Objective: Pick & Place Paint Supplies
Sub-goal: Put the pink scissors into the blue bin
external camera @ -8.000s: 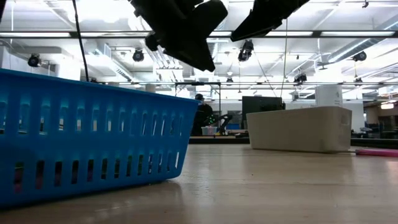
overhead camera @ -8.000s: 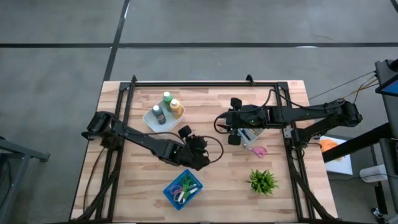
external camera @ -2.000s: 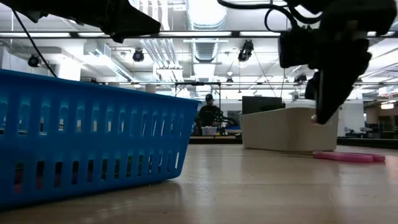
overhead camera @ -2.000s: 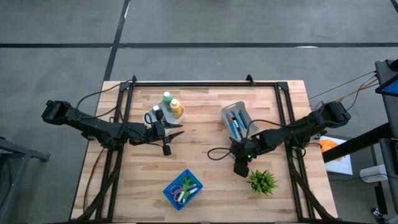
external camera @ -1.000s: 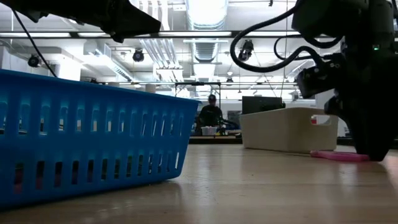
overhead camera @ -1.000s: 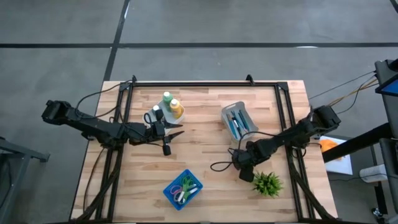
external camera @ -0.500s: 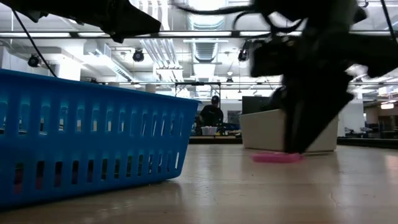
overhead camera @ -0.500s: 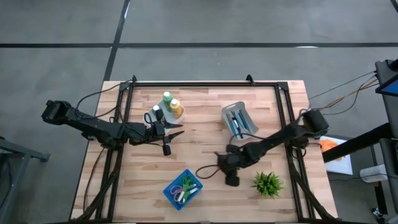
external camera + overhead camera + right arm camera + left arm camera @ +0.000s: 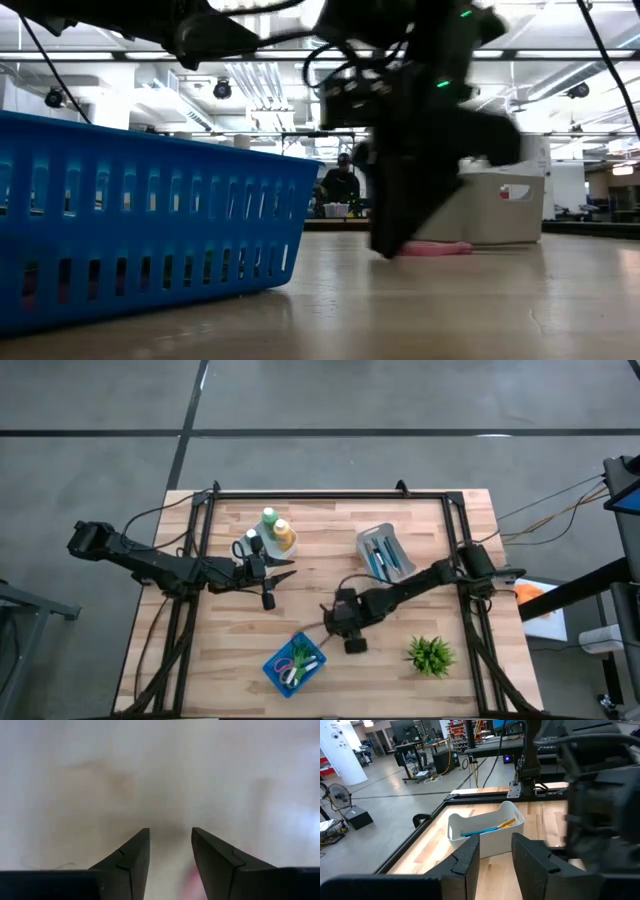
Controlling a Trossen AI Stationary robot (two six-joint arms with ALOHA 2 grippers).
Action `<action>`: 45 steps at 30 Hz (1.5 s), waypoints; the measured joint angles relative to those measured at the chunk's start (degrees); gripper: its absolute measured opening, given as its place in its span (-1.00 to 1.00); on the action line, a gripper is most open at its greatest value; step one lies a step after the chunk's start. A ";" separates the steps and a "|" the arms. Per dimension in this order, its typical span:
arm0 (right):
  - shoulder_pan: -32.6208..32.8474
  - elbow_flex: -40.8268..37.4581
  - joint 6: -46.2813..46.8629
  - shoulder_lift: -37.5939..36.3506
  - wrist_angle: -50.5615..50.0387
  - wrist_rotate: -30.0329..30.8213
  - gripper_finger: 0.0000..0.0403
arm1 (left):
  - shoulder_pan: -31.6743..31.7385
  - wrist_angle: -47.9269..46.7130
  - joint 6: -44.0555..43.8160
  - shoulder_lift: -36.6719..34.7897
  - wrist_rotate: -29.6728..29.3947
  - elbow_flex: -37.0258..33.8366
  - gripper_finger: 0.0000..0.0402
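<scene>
Three squeeze bottles, green (image 9: 267,518), yellow-orange (image 9: 284,536) and dark grey (image 9: 253,545), stand on a white plate (image 9: 240,555) at the far left. Brushes (image 9: 380,555) lie in a white bin (image 9: 386,552), which also shows in the left wrist view (image 9: 487,832). My left gripper (image 9: 284,569) (image 9: 496,845) hovers open beside the plate, pointing level toward the bin. My right gripper (image 9: 350,641) (image 9: 386,245) (image 9: 170,834) points steeply down near the table's middle, next to a blue basket (image 9: 295,664). It is part open at a flat pink thing (image 9: 432,248). My right gripper has the flat pink thing by one end (image 9: 405,250), coming at it from above, slanting down. The rest sticks out sideways, level and right at the tabletop. Blur hides the place of contact. The thing is not lifted clear.
The blue basket (image 9: 140,220) near the front edge holds scissors and small coloured items. A small green potted plant (image 9: 431,654) stands at the near right. A black frame (image 9: 330,493) runs along the table's far edge and sides. A person (image 9: 342,185) stands far off in the room.
My right gripper has swept toward the table's left edge, from beside the plant to beside the blue basket, and has rolled about its own axis. The flat pink thing has travelled with it, along the table. My left arm has kept still.
</scene>
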 joint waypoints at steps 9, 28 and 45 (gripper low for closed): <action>0.03 1.00 1.40 -7.00 -5.87 8.98 -0.29 | 0.00 -0.11 -0.04 0.00 0.00 0.00 -0.44; 3.43 -27.32 -3.64 -40.00 27.98 20.58 -0.29 | -0.02 -0.37 -0.26 0.00 0.00 0.00 -0.44; 3.41 -57.61 -15.51 -74.61 58.57 20.85 -0.29 | -0.02 -0.41 -1.15 0.00 0.00 0.00 -0.44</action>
